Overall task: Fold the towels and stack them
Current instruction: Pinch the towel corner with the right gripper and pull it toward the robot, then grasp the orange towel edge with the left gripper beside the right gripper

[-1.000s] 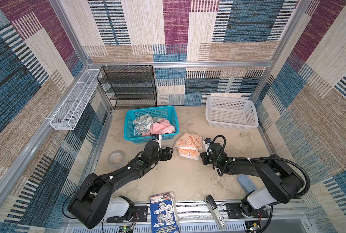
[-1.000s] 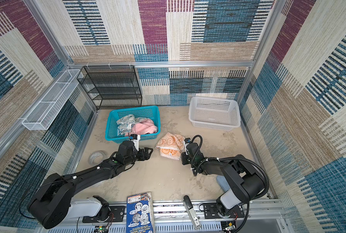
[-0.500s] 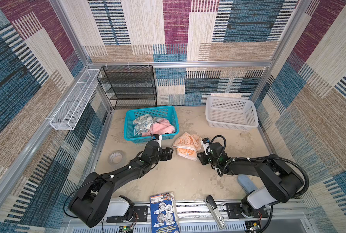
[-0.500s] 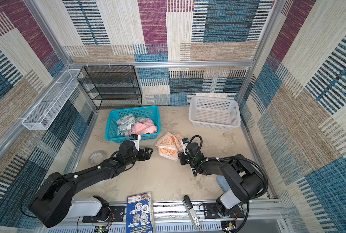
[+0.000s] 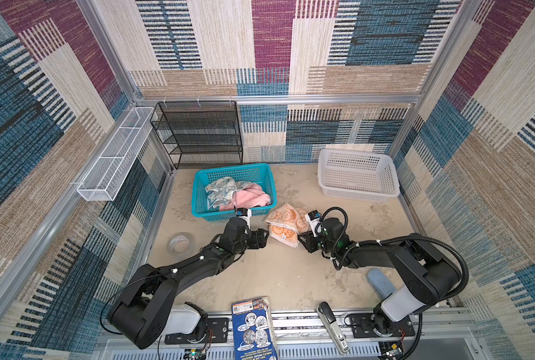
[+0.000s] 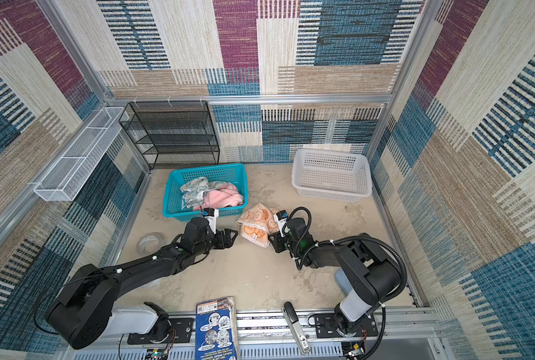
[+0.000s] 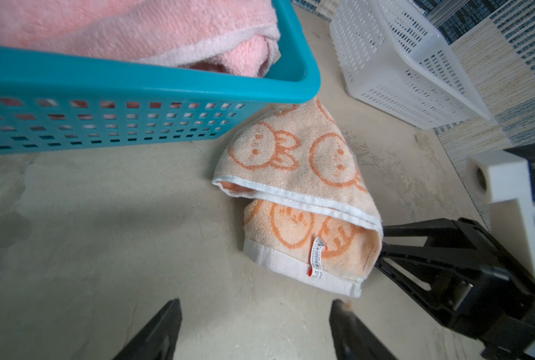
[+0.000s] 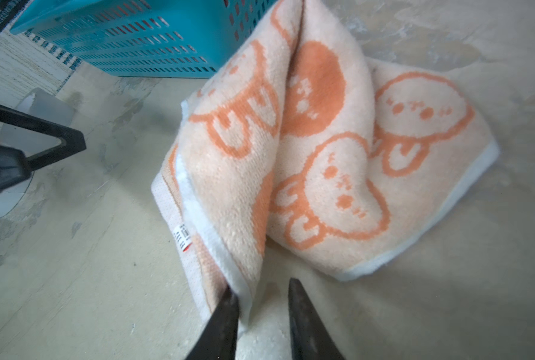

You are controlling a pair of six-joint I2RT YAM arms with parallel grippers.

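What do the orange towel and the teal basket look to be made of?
Orange towel: looped terry cloth, probably cotton. It has a fuzzy matte pile, a flat woven white hem and a sewn-in tag.
Teal basket: moulded plastic, smooth with a slight sheen. It has a rigid rolled rim and regular slotted walls.

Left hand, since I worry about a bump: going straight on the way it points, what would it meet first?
Most likely the orange towel: its white hem lies just ahead of the open left hand, though depth is hard to judge.
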